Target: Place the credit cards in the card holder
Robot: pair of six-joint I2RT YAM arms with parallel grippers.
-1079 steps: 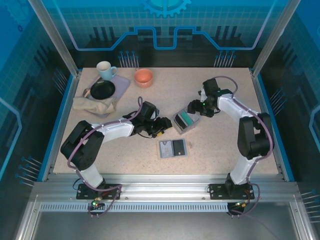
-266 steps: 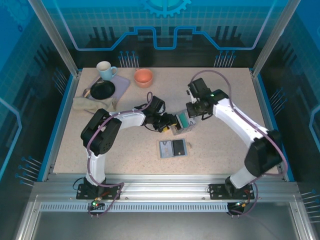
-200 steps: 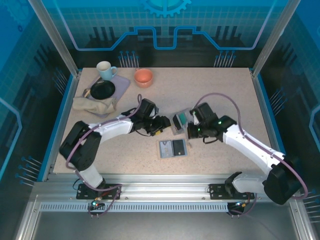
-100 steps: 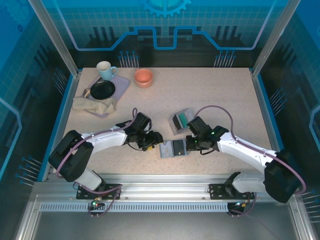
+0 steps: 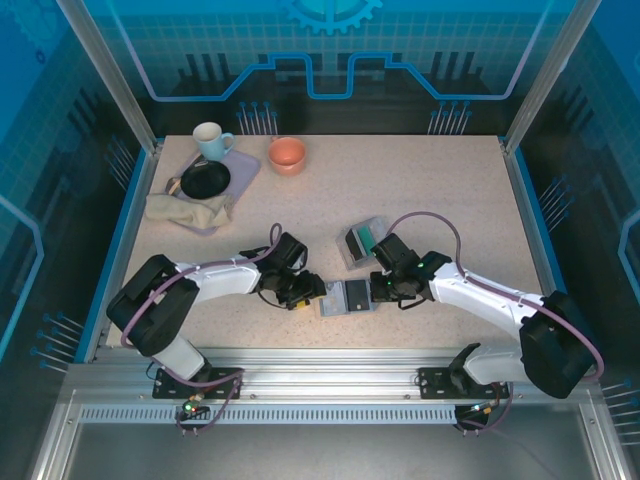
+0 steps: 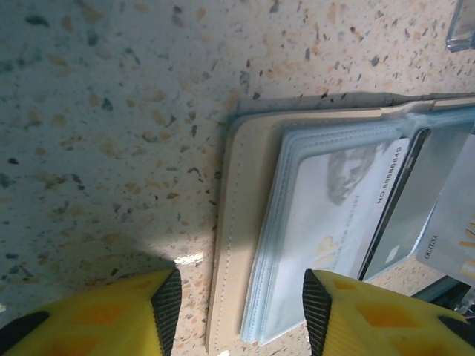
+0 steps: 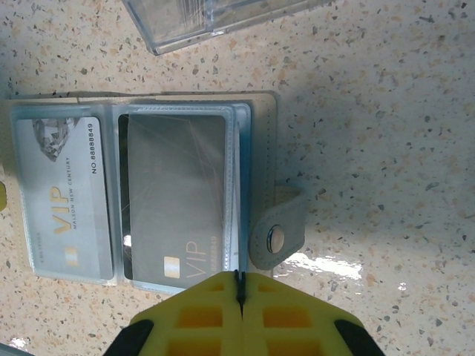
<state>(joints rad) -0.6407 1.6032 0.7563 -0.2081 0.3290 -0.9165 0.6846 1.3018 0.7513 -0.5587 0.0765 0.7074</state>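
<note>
Both arms have come away from the clear box (image 5: 352,247) to the open card holder (image 5: 345,297), near-centre on the counter (image 5: 450,180). The left pincer (image 5: 308,293), spread, is narrowing around its left edge. The right pincer (image 5: 377,289) is pressed together beside its right edge. Teal credit cards (image 5: 371,238) remain boxed, so loading looks unfinished.

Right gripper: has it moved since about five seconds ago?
Yes. The right gripper has come toward the near edge of the table, from beside the clear box to the right edge of the card holder.
</note>
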